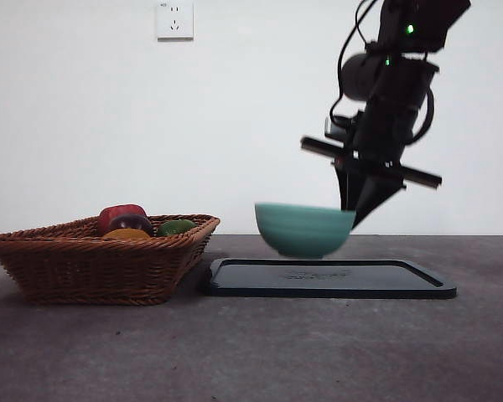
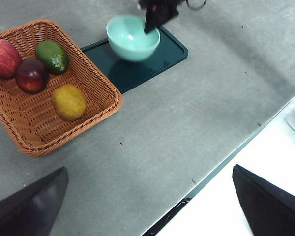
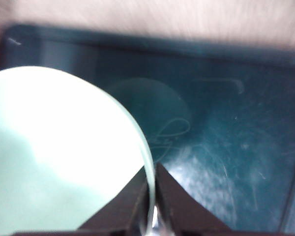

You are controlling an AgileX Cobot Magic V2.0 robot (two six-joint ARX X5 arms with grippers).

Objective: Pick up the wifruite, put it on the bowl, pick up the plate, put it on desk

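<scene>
Wifruite (image 2: 69,102) lies in the basket (image 2: 101,81) with two red fruits (image 2: 31,75) and a green one (image 2: 52,56). It sits at about 5 o'clock from the dark red fruit. The basket stands on the table (image 2: 187,128), just beside the black tray (image 1: 331,280). The bowl (image 1: 304,229) hangs tilted just above the tray, and nothing is inside it. The right gripper (image 3: 151,206) has its fingers (image 3: 174,206) clamped on the bowl's rim, one inside and one outside. In the front view that grip is at the bowl's 3 o'clock side. The left gripper (image 2: 147,206) waits high over the table with its fingers (image 2: 29,206) wide apart, holding nothing.
</scene>
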